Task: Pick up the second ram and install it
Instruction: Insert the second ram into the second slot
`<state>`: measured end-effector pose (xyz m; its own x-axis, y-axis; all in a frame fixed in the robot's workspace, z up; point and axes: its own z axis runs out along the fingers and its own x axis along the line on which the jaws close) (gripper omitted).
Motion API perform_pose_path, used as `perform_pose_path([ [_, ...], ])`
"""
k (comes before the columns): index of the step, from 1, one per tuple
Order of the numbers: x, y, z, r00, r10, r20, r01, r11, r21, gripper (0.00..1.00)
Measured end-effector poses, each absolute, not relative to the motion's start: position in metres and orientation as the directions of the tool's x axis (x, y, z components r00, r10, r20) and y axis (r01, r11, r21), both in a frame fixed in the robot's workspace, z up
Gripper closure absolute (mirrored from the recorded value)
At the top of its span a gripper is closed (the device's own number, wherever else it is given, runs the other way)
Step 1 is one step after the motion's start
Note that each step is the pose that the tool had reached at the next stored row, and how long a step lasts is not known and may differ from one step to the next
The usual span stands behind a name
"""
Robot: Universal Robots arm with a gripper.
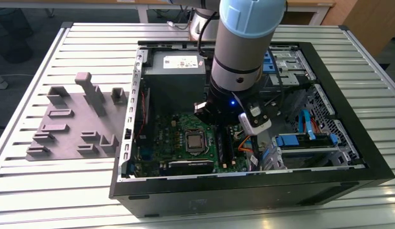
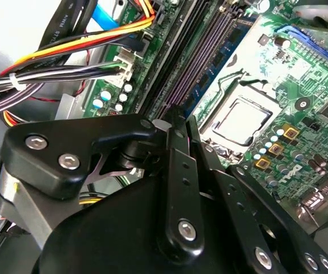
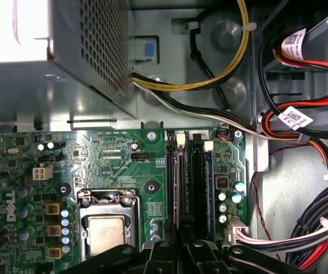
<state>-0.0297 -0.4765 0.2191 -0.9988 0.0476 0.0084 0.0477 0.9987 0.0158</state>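
Below, your black gripper (image 3: 181, 251) sits low over the large green motherboard (image 3: 118, 165), just beside its silver processor socket (image 3: 108, 231), fingers nearly closed on the second ram (image 3: 198, 188) standing in a memory slot.

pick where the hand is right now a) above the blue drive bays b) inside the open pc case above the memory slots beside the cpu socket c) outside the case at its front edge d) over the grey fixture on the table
b, in the first wrist view the hand sits over the memory slots next to the cpu socket, within the open case.
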Motion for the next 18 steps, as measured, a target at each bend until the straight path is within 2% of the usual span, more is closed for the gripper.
perform_pose_path([
  [18, -0.0272, -0.4772, 0.2147, -0.999, 0.049, 0.009, 0.049, 0.999, 0.019, 0.86],
])
